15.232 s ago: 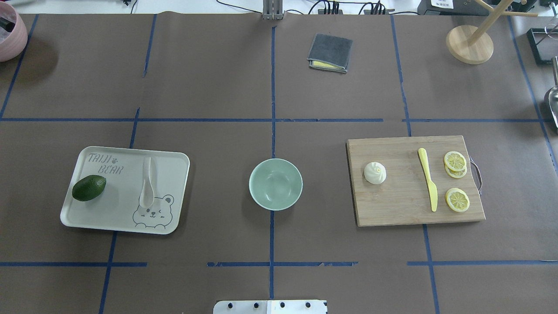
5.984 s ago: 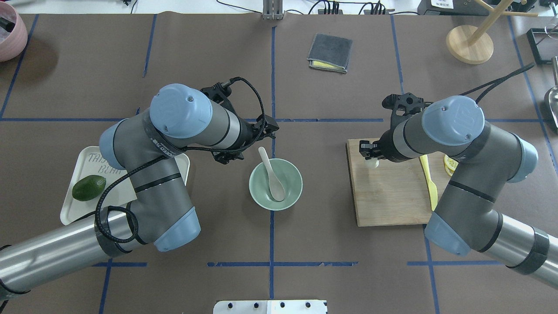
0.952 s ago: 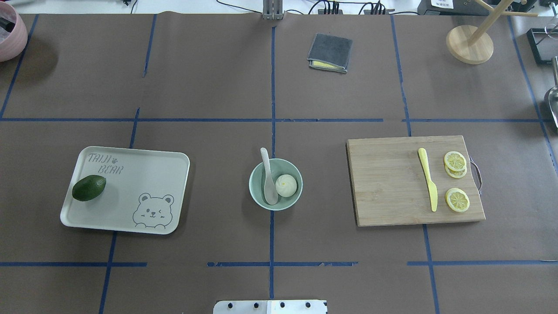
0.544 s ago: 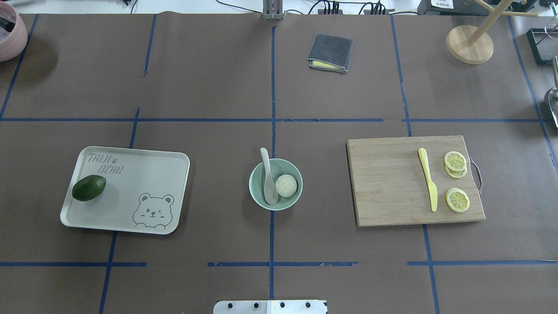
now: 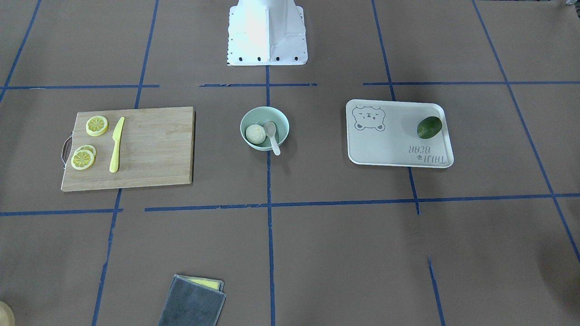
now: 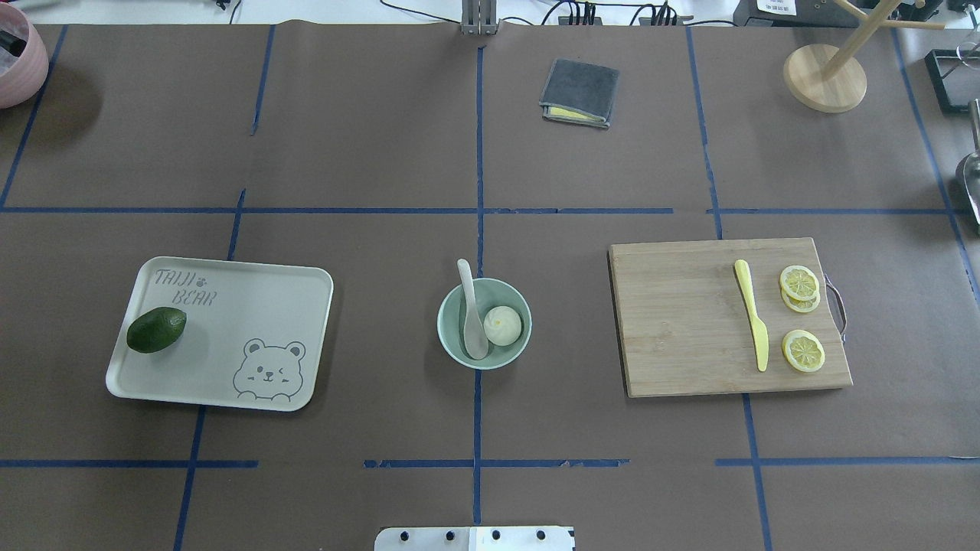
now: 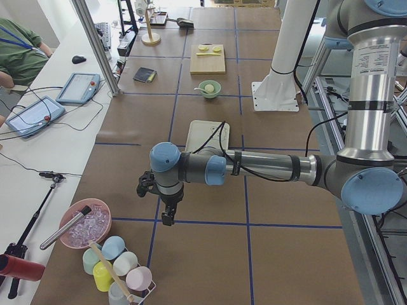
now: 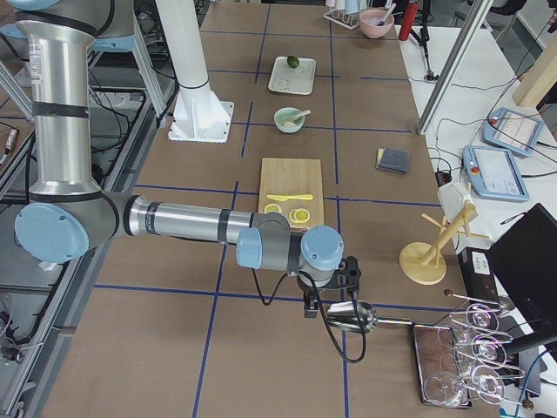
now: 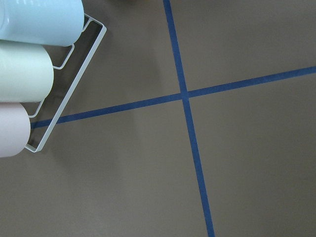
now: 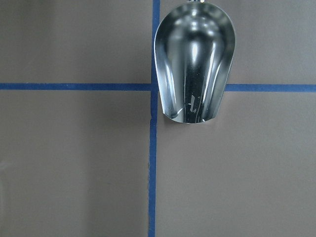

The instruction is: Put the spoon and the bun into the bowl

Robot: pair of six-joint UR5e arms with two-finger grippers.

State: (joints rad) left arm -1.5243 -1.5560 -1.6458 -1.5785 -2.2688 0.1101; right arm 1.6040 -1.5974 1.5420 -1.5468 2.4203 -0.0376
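The pale mint-green bowl (image 6: pixel 505 285) stands at the table's middle. The off-white spoon (image 6: pixel 468 314) lies in it, scoop down inside and handle sticking out over the far rim. The white pleated bun (image 6: pixel 503 326) sits in the bowl to the right of the spoon. The front view shows the same bowl (image 5: pixel 283 120), bun (image 5: pixel 255 133) and spoon (image 5: pixel 272 136). Both arms are away from the bowl. My left gripper (image 7: pixel 166 219) hangs near the table's left end and my right gripper (image 8: pixel 311 306) near its right end. I cannot tell whether either is open or shut.
A bear-print tray (image 6: pixel 230 337) with an avocado (image 6: pixel 156 330) lies left of the bowl. A cutting board (image 6: pixel 689 329) with a yellow knife (image 6: pixel 752 314) and lemon slices (image 6: pixel 802 350) lies to its right. A metal scoop (image 10: pixel 193 64) lies under the right wrist, and a rack of cups (image 9: pixel 29 74) under the left.
Nothing on the table has moved in the last second. Before that, the spoon left the tray and the bun left the board, both ending in the bowl, and both arms left the overhead view.
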